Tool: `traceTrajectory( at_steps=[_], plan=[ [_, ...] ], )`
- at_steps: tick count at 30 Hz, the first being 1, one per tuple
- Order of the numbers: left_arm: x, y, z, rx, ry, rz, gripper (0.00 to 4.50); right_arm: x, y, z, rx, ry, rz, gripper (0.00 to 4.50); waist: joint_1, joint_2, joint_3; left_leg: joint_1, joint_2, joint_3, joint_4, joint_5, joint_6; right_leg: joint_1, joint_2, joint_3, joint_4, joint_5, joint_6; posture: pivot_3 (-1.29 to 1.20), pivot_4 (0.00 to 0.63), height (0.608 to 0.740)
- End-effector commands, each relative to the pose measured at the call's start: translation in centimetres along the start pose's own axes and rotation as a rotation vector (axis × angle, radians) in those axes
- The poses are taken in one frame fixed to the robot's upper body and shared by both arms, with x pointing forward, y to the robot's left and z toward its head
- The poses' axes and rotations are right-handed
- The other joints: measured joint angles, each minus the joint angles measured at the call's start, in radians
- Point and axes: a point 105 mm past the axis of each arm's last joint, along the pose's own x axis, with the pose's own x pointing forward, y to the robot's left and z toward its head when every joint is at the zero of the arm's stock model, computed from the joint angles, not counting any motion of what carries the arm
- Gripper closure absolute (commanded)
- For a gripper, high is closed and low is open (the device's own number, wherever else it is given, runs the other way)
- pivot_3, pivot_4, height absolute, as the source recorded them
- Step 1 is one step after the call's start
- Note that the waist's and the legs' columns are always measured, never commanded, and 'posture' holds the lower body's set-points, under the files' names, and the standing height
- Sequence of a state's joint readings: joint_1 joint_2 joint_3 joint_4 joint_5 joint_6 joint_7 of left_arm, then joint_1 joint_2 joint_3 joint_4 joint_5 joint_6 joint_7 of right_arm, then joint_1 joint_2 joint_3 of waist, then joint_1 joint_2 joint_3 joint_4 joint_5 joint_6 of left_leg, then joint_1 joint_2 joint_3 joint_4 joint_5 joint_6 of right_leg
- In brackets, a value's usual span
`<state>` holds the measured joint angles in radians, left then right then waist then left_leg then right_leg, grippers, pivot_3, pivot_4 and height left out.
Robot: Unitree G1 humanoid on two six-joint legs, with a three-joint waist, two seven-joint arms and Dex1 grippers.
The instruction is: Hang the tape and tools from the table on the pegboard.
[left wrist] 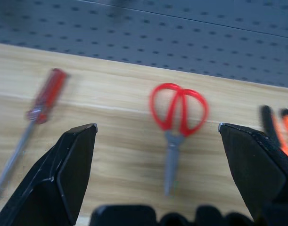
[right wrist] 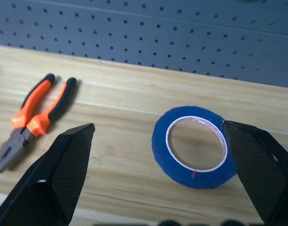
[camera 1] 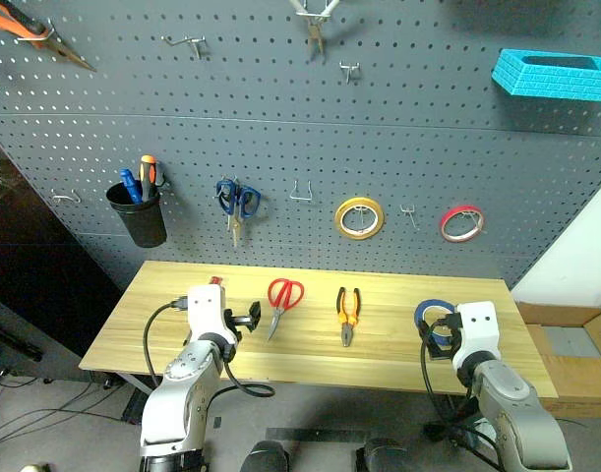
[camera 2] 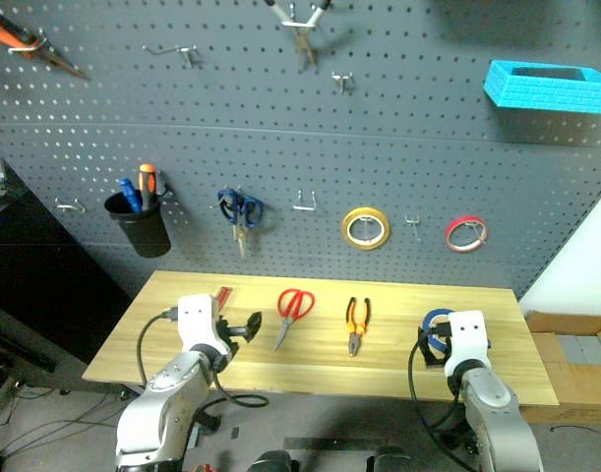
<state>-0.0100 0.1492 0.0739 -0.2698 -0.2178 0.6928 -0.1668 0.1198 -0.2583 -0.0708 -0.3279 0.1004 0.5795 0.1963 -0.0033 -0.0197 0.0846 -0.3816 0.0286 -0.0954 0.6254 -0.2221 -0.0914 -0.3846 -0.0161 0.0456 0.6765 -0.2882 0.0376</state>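
1. Light wood-grain table [camera 1: 379,349] in front of a dark grey pegboard [camera 1: 428,157].
2. Left gripper [left wrist: 155,136] and right gripper [right wrist: 158,136]: both spread wide, holding nothing.
3. All four items lie flat on the table, none hung yet: blue tape roll [right wrist: 194,146], orange-black pliers [camera 1: 348,313], red-handled scissors [left wrist: 177,120], slim red screwdriver [left wrist: 35,115].
4. Bare metal hook [camera 1: 300,193] free on the board between the blue scissors [camera 1: 236,202] and the yellow tape ring [camera 1: 360,217].

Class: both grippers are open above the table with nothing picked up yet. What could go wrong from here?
1. The blue tape lies flat, so the right gripper may struggle to pinch it.
2. The red scissors lie between screwdriver and pliers; the left gripper might nudge either.
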Motion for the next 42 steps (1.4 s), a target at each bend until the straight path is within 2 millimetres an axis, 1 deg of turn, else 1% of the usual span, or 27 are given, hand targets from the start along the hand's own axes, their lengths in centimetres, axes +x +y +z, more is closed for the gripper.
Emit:
traceTrajectory(
  at_steps=[1, 3, 5, 6, 8, 9, 12, 15, 18, 23, 26, 29, 34, 37, 40, 42],
  plan=[
    [0.4, -4.9, 3.2, 0.125, -0.097, -0.270, 0.05, 0.8, 0.6, 1.7, -0.030, -0.020, 0.082, 0.00, -0.001, -0.001, 0.011, 0.000, 0.000, 0.000, 0.000, 0.000, 0.000, 0.000, 0.000, 0.000, 0.000, 0.000, 0.000, 0.06, 0.090, 0.740],
    [1.2, -7.6, 4.2, 0.199, -0.113, -0.412, 0.05, 1.9, 0.7, 2.0, -0.017, -0.009, 0.120, 0.00, -0.001, -0.001, 0.022, 0.000, 0.000, 0.000, 0.000, 0.000, 0.000, 0.001, 0.000, 0.000, 0.000, 0.000, 0.000, 0.06, 0.102, 0.740],
    [1.5, -9.4, 4.6, 0.253, -0.117, -0.502, 0.05, 2.6, 0.6, 2.1, 0.013, 0.005, 0.135, 0.00, -0.001, 0.000, 0.029, -0.003, 0.000, 0.000, 0.000, 0.000, 0.000, 0.000, 0.000, 0.000, -0.001, 0.000, 0.000, 0.05, 0.123, 0.740],
    [1.7, -10.3, 4.5, 0.294, -0.112, -0.553, 0.05, 3.0, 0.5, 2.1, 0.034, 0.017, 0.137, 0.00, -0.002, 0.000, 0.036, -0.002, 0.000, 0.000, 0.000, -0.001, 0.001, 0.000, 0.000, 0.000, -0.001, 0.000, 0.000, 0.05, 0.130, 0.740],
    [1.8, -12.9, 3.5, 0.422, -0.082, -0.697, 0.05, 4.2, -0.2, 1.8, 0.068, 0.054, 0.141, 0.00, -0.004, 0.002, 0.046, -0.003, 0.000, 0.000, -0.001, -0.001, 0.002, 0.000, 0.001, 0.000, -0.002, 0.001, 0.002, 0.05, 0.142, 0.740],
    [1.9, -13.8, 3.0, 0.475, -0.067, -0.748, 0.05, 4.6, -0.7, 1.6, 0.095, 0.073, 0.137, 0.00, -0.006, 0.002, 0.050, -0.003, 0.000, 0.001, -0.001, -0.002, 0.003, 0.000, 0.001, 0.000, -0.002, 0.001, 0.006, 0.05, 0.161, 0.740],
    [1.8, -15.3, 2.0, 0.572, -0.054, -0.839, 0.05, 5.5, -1.8, 1.5, 0.126, 0.098, 0.123, 0.00, -0.010, 0.006, 0.074, -0.004, 0.000, 0.002, -0.002, -0.003, 0.006, -0.001, 0.001, 0.002, -0.003, 0.001, 0.007, 0.04, 0.184, 0.740],
    [2.1, -16.6, 1.3, 0.650, -0.052, -0.898, 0.05, 6.2, -2.7, 1.2, 0.152, 0.124, 0.112, 0.00, -0.015, 0.006, 0.092, -0.009, 0.000, 0.001, -0.002, -0.006, 0.010, -0.004, 0.000, 0.001, -0.001, 0.000, 0.003, 0.03, 0.215, 0.740],
    [2.6, -17.4, 1.4, 0.636, -0.063, -0.897, 0.05, 6.6, -3.0, 0.8, 0.175, 0.149, 0.117, 0.00, -0.023, 0.007, 0.110, -0.010, 0.000, 0.001, -0.002, -0.007, 0.012, -0.005, 0.000, 0.001, -0.002, 0.000, 0.003, 0.03, 0.231, 0.740],
    [3.6, -18.3, 1.9, 0.633, -0.075, -0.898, 0.05, 7.1, -2.7, -0.1, 0.251, 0.208, 0.156, 0.00, -0.028, 0.007, 0.145, -0.012, -0.002, 0.001, 0.001, -0.009, 0.016, -0.005, -0.002, 0.000, -0.001, -0.001, 0.004, 0.03, 0.278, 0.740],
    [3.7, -18.3, 2.2, 0.634, -0.080, -0.896, 0.05, 7.2, -2.6, -0.5, 0.245, 0.232, 0.173, 0.00, -0.028, 0.006, 0.165, -0.013, -0.002, 0.001, 0.001, -0.009, 0.016, -0.005, -0.002, 0.000, -0.001, -0.001, 0.004, 0.04, 0.301, 0.740],
    [3.7, -18.0, 2.2, 0.635, -0.077, -0.889, 0.05, 7.3, -2.8, -1.0, 0.223, 0.246, 0.169, 0.00, -0.029, 0.004, 0.176, -0.013, -0.002, 0.001, 0.001, -0.009, 0.016, -0.006, -0.003, 0.000, 0.000, -0.001, 0.004, 0.06, 0.318, 0.740],
    [3.5, -17.3, 2.4, 0.623, -0.069, -0.869, 0.05, 7.3, -3.1, -2.1, 0.161, 0.278, 0.179, 0.00, -0.028, -0.001, 0.191, -0.013, -0.002, 0.000, 0.002, -0.010, 0.016, -0.005, -0.003, -0.001, 0.001, -0.001, 0.004, 0.08, 0.326, 0.740],
    [3.5, -17.2, 2.5, 0.612, -0.071, -0.856, 0.00, 7.4, -3.2, -2.1, 0.075, 0.262, 0.188, 0.51, -0.027, -0.004, 0.195, -0.013, -0.002, 0.000, 0.002, -0.010, 0.016, -0.005, -0.003, -0.001, 0.001, -0.001, 0.005, 0.08, 0.315, 0.740],
    [3.7, -17.1, 2.4, 0.609, -0.066, -0.846, 0.00, 7.4, -3.0, -2.0, 0.001, 0.244, 0.200, 1.41, -0.027, -0.004, 0.196, -0.013, -0.002, -0.001, 0.002, -0.010, 0.016, -0.005, -0.003, -0.001, 0.000, -0.001, 0.005, 0.08, 0.305, 0.740],
    [3.9, -17.2, 2.6, 0.610, -0.069, -0.845, 0.00, 7.4, -2.9, -2.2, -0.005, 0.243, 0.204, 2.07, -0.027, -0.004, 0.196, -0.013, -0.002, -0.001, 0.002, -0.010, 0.016, -0.005, -0.003, -0.002, 0.000, -0.002, 0.005, 0.07, 0.296, 0.740]
  ],
)
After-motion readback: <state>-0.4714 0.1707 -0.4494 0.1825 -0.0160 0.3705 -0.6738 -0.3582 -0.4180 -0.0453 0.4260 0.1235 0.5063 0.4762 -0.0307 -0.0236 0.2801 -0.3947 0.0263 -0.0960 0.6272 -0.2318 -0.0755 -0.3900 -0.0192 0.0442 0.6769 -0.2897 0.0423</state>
